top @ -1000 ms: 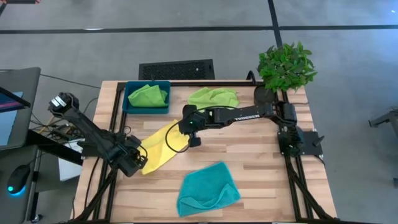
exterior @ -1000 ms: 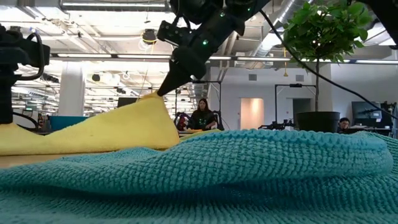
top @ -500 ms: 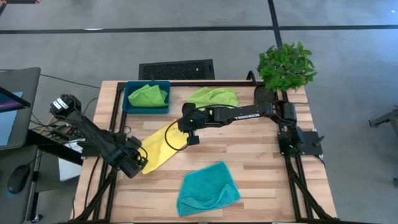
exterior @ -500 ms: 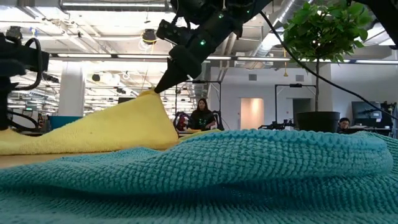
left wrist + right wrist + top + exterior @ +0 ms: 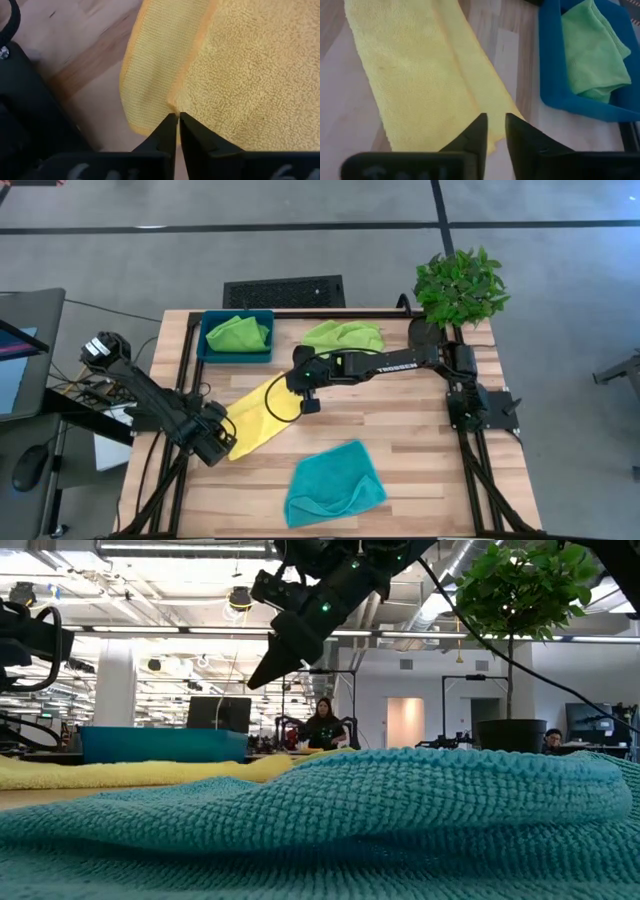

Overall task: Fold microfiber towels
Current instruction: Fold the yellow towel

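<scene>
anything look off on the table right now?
Nothing damaged or spilled. The yellow towel lies as a long diagonal strip, its fold edges uneven. The green towel and teal towel lie rumpled on the wood.

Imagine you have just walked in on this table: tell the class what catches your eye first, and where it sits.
The yellow towel lies as a long diagonal strip in the middle of the table, with the right gripper open just above its far end and the left gripper at its near corner. A rumpled teal towel sits at the front edge, and a lime green towel fills the blue tray at the back left.
</scene>
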